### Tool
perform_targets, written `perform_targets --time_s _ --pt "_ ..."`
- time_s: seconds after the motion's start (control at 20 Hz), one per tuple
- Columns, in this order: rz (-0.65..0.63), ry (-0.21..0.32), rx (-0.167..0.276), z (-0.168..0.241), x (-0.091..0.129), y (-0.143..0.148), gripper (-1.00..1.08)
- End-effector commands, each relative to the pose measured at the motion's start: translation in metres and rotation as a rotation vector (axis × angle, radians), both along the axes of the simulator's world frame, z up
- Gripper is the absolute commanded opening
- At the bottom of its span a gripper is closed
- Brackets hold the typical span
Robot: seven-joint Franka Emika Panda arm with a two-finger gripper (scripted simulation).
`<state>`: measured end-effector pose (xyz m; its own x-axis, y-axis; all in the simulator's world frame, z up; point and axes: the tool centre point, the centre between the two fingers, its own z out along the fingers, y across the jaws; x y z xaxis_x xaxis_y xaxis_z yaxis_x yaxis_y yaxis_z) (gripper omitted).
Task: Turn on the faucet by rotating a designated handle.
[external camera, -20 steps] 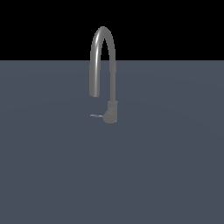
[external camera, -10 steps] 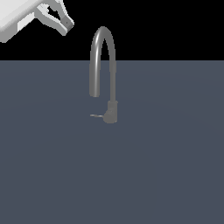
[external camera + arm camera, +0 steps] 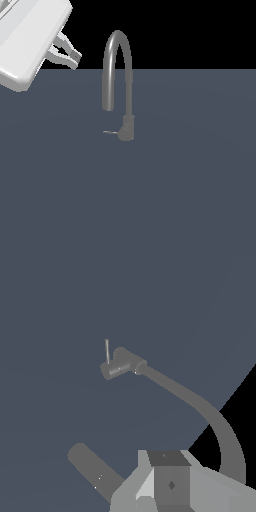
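Note:
The grey faucet [image 3: 118, 70] stands on the dark floor with its tall arched spout and short base [image 3: 128, 128]. The handle [image 3: 110, 132], a thin straight lever, sticks out of the base toward the exterior view's left. My gripper [image 3: 76, 59] hangs high up, well to the left of the spout's top and apart from it. Its fingers meet at the tips with nothing between them, so it is shut. In the wrist view the handle [image 3: 107, 351] and the faucet [image 3: 122, 363] lie far beyond my gripper [image 3: 171, 478].
The white hand body [image 3: 30, 42] fills the upper left corner of the exterior view. A flat dark grey floor [image 3: 190, 190] spreads around the faucet. The spout's open end [image 3: 90, 466] shows near my fingers in the wrist view.
The arm has come into view from the upper left and moved down. Faucet and handle have not moved.

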<state>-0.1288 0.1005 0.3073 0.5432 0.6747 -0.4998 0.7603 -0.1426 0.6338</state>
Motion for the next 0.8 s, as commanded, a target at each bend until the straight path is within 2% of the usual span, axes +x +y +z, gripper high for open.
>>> perform_targets --time_s 0.0,0.75 --pt "0.048 0.003 -0.044 -0.010 0.003 0.003 -1.00" --pt "0.303 0.018 -0.285 -0.067 0.018 0.011 -1.00"
